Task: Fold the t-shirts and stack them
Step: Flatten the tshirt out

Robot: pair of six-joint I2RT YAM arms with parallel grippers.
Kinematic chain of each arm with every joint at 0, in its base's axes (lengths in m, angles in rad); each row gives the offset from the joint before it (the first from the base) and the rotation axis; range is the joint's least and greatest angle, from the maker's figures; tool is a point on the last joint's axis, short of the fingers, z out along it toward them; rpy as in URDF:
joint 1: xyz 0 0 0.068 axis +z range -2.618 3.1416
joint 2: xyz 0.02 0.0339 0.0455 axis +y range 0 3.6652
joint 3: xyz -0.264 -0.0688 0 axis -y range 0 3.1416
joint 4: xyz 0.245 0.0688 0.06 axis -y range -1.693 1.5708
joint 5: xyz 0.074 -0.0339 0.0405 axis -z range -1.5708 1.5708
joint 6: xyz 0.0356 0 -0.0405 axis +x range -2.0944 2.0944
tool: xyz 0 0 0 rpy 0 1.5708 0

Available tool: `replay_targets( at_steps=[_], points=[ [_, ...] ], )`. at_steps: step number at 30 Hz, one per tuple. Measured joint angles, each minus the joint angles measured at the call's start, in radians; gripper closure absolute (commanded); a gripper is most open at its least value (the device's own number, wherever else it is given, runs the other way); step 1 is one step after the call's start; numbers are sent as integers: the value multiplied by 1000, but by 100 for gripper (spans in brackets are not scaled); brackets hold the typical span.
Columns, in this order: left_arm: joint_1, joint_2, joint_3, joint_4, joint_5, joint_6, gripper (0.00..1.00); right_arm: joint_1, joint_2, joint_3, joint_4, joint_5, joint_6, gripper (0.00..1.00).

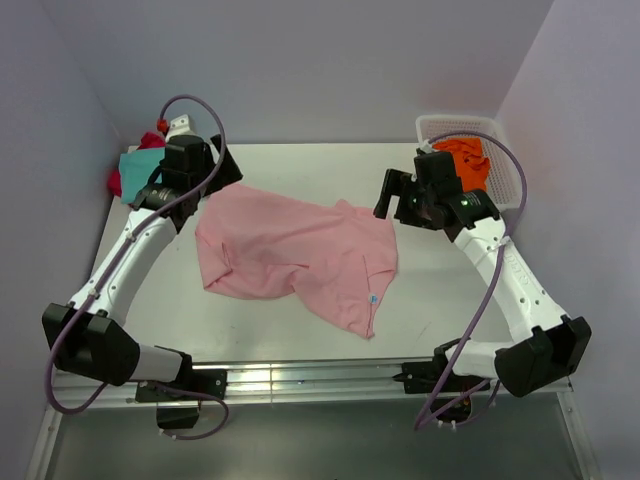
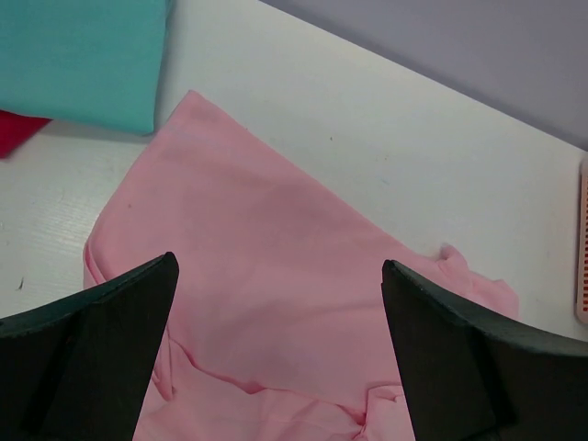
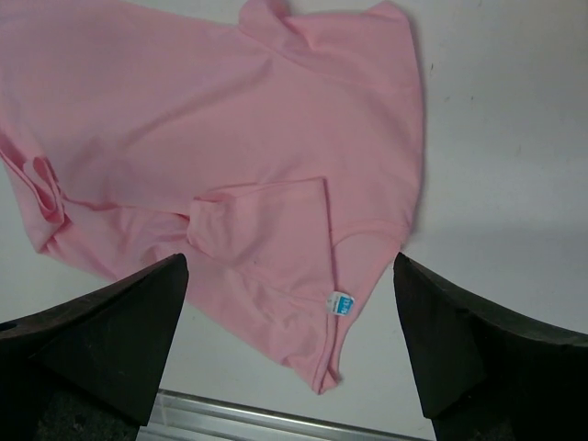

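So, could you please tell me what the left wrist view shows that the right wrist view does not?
Only the left wrist view shows the teal cloth and a sliver of red cloth beside the pink t-shirt. Only the right wrist view shows the shirt's small label and the metal rail at the table's edge. Both show the shirt on the white table, framed by an open pincer: the left pincer and the right pincer.

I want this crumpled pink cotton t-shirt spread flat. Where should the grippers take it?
Probably grip the pink t-shirt by its far edge, from above: left gripper at the far-left corner, right gripper at the far-right corner. Both corners lie exposed; the nearer part is folded over itself.
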Motion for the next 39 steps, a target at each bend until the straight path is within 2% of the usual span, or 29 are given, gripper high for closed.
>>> replay_targets(
  at_steps=[9,12,15,21,28,39],
  points=[
    [1,157,185,-113,-19,17,1,0,-68,-21,-2,-2,-1,0],
    [18,287,356,-190,4,37,1,0,-48,-9,-3,11,-8,0],
    [55,442,545,-224,37,31,1,-3,49,79,-16,14,-22,0],
    [154,685,737,-296,125,-26,3,-3,332,328,-35,15,-29,2],
    [187,930,892,-361,156,-87,3,-3,433,354,-100,9,-25,2],
    [192,1142,976,-408,156,-122,5,-3,440,333,-137,14,-11,3]
  ],
)
